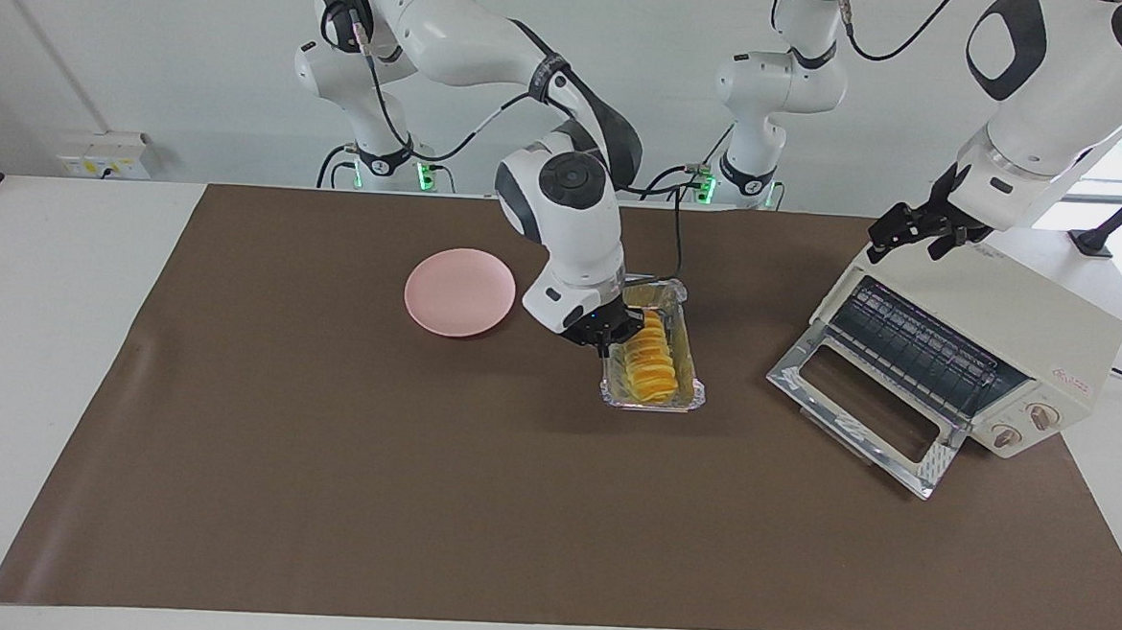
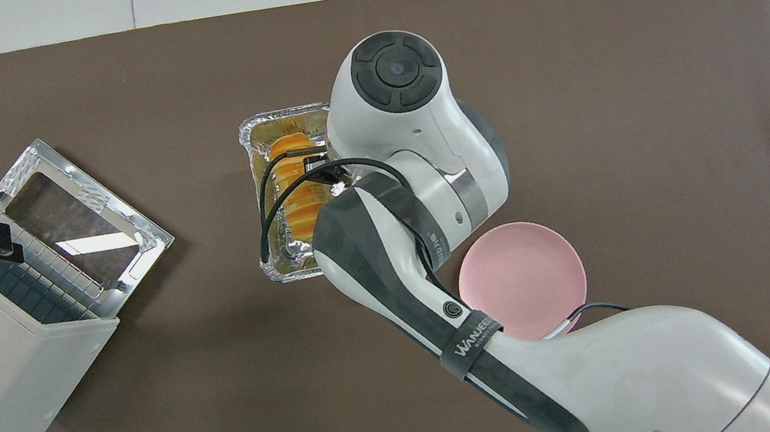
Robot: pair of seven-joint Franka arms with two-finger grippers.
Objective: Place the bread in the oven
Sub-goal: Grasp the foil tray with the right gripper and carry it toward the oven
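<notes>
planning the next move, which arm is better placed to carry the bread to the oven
Right. Its pincer is shut, above the foil tray with the bread, not gripping the loaf. The left pincer is open, hovering over the oven, whose door is already down.

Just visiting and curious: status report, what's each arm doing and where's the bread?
Right gripper shut above bread in foil tray. Left gripper open, waiting over oven. Oven door down, path clear.
</notes>
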